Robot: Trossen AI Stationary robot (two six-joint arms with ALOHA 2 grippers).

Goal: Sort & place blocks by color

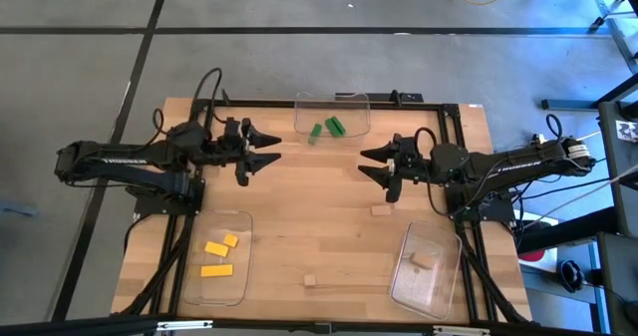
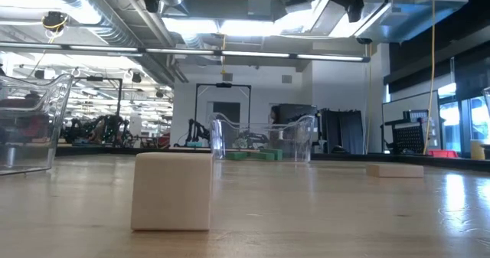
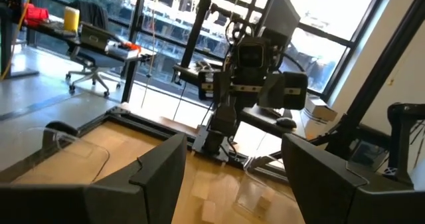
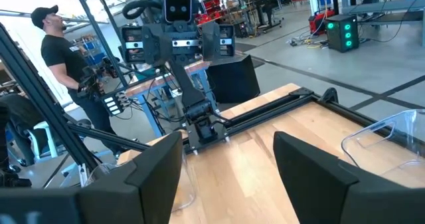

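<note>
Tan blocks (image 1: 310, 280) unsorted, green blocks (image 2: 256, 155) tray-obscured

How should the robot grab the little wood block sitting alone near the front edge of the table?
Probably from straight above, fingers closing on two opposite flat sides of the wood block. It lies flat on the bare table, apart from all three trays, so nothing crowds it, and it is too low for a side approach.
</note>
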